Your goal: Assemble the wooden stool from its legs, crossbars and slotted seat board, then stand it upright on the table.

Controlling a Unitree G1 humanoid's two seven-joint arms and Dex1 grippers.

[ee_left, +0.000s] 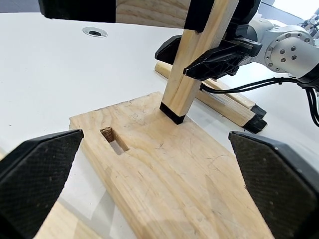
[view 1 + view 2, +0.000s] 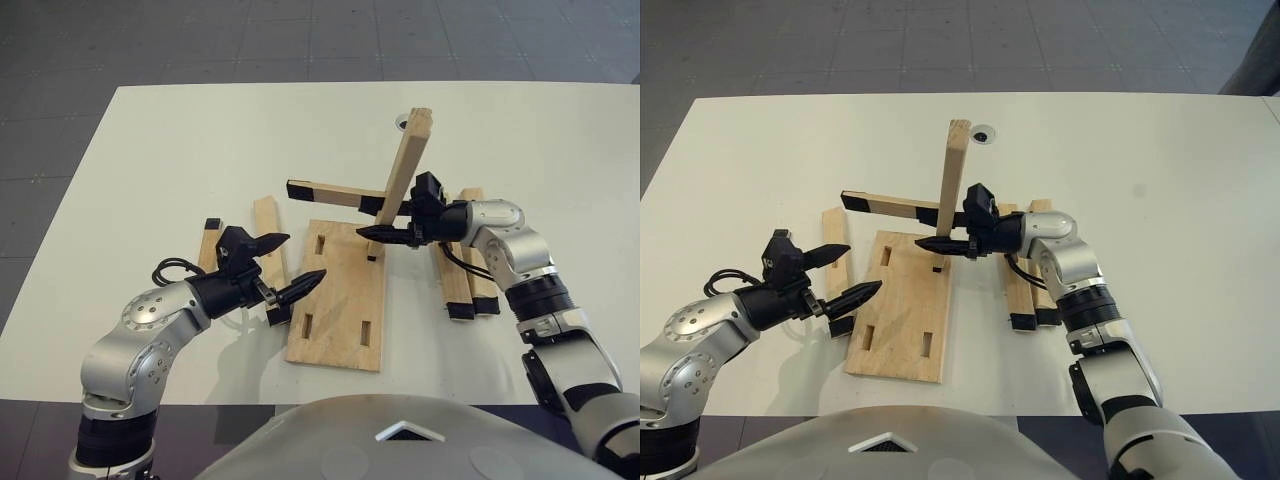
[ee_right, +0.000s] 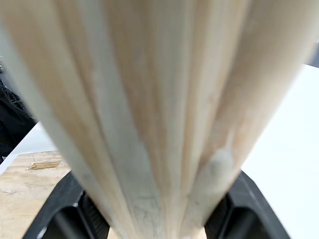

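One leg (image 2: 404, 170) seemingly hides a seat board (image 2: 340, 300) slot.

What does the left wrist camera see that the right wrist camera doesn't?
Left wrist view: the empty slot in the seat board, spare sticks on the table, and the left gripper open wide. Right wrist view: the grain of the leg, very close. Both: that leg, the right gripper clamped on it, and some seat board.

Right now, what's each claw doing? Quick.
Left claw: open, empty, at the left edge of the seat board.
Right claw: closed on the upright leg.
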